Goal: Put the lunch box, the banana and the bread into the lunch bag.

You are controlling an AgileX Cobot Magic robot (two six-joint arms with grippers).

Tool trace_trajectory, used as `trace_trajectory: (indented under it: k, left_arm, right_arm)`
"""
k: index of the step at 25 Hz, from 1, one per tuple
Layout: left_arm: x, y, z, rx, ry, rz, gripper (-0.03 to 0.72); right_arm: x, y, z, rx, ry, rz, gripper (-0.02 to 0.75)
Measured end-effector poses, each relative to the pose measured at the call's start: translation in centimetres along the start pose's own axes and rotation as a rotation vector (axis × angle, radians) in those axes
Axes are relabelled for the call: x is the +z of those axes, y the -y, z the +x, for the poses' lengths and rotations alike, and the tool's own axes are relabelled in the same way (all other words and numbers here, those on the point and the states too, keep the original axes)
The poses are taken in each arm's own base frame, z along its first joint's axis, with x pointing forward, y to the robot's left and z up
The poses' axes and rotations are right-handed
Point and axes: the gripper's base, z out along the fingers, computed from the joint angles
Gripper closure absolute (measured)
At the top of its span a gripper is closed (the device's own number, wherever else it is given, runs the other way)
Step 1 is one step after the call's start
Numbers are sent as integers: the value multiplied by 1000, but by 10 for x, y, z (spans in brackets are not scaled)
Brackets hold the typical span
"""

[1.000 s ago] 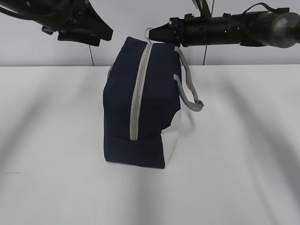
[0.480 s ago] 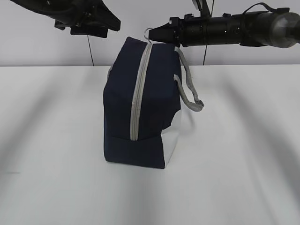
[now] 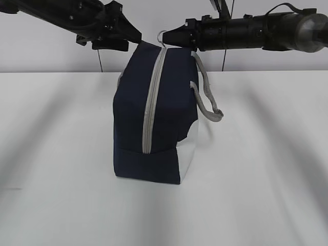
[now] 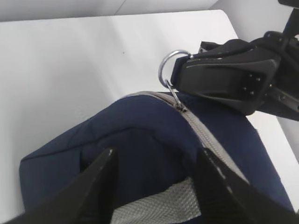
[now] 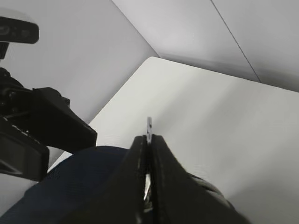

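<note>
White table [image 3: 266, 169] bears the upright lunch bag [image 3: 154, 113]. Right gripper [image 3: 171, 37] pinches its metal ring pull [image 4: 167, 67]. Left gripper [image 4: 156, 186] hangs spread above the bag's top.

- left gripper [image 3: 134, 37] moved right over the last second, now at the lunch bag [image 3: 154, 118] top-left edge
- fingers [image 4: 100, 179] spread over the bag's end, possibly touching fabric, hard to tell

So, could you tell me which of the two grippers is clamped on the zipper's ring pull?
The right gripper: its jaws are shut on the metal ring pull, while the left gripper is open over the lunch bag.
</note>
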Motion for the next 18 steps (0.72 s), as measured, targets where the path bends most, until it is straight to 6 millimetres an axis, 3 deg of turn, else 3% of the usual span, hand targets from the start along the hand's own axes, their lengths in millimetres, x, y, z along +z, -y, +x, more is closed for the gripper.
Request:
trace_trajectory:
  k: [18]
  left_arm:
    - [3,6,3,-48,-27,86,305]
  right_arm:
    - [0,0,0,0,0,0,732]
